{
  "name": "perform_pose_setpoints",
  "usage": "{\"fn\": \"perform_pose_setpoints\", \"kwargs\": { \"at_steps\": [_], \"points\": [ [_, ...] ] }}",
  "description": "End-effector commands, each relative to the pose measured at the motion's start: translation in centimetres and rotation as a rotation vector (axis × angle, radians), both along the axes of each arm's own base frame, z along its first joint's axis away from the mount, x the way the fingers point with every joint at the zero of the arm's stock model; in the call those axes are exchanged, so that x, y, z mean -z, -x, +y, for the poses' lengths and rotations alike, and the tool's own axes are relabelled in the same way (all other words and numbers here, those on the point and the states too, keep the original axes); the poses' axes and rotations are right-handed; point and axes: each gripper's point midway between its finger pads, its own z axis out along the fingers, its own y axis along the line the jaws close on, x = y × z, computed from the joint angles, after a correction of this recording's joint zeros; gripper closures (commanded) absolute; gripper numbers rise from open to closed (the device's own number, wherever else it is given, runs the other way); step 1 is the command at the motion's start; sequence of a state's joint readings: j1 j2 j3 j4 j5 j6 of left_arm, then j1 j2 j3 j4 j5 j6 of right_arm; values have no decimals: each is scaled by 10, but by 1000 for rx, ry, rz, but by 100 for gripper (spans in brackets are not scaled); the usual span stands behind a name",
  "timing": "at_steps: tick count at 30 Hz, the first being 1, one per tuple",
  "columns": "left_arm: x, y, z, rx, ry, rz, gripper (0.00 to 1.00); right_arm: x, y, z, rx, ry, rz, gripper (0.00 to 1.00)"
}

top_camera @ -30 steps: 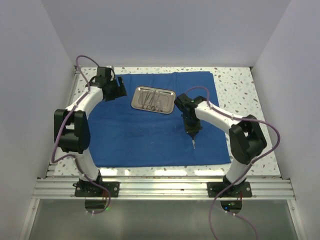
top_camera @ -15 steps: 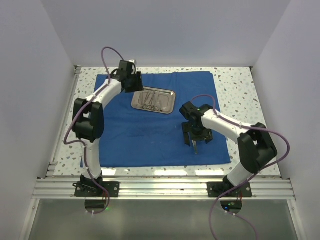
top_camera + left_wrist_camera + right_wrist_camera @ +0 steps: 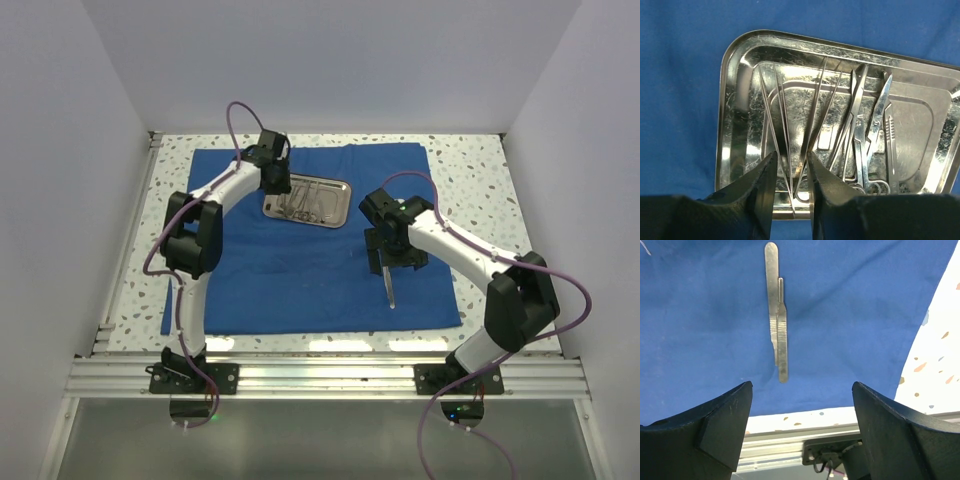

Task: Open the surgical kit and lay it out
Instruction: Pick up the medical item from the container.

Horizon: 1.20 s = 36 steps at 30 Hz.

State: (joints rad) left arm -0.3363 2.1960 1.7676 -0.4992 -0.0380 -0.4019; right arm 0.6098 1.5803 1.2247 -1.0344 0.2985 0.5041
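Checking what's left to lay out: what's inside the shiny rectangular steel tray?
Two thin silver tweezers, ring-handled instruments and another slim tool lie in the tray. The dark fingers of the left gripper cover part of its near edge.

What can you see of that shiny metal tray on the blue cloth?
The tray is a small rectangular dish with rounded corners, a raised rim and a stepped, recessed floor. It looks like polished steel with scuffed reflections. It lies flat on the cloth, toward the far side. Thin silver instruments lie crosswise inside: tweezers, ring-handled scissors and other slim tools. The left gripper is at one short end, its tips either side of the tweezers. Whether it touches the tray is unclear.
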Motion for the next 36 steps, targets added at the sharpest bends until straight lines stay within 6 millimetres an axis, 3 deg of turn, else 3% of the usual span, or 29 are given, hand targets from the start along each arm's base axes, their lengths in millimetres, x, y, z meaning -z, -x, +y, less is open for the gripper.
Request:
{"fn": "perform_pose_setpoints", "kwargs": {
  "at_steps": [1, 9, 17, 24, 32, 36],
  "points": [
    [-7, -12, 6, -32, -21, -31, 67, -13, -9, -1, -26, 26, -29, 16],
    [14, 2, 11, -50, -41, 37, 77, -11, -16, 0, -58, 54, -10, 17],
    [-11, 25, 7, -30, 32, 13, 73, -7, -15, -4, -70, 79, 1, 16],
    [-8, 43, 3, 0, 39, 30, 69, -3, -16, -2, -65, 73, 3, 16],
    [9, 39, 4, 8, 15, 57, 71, 0, -16, -2, -57, 69, 8, 17],
    [7, 33, 1, 12, 19, 46, 72, 0, -15, -2, -57, 74, 8, 17]
  ]
}}
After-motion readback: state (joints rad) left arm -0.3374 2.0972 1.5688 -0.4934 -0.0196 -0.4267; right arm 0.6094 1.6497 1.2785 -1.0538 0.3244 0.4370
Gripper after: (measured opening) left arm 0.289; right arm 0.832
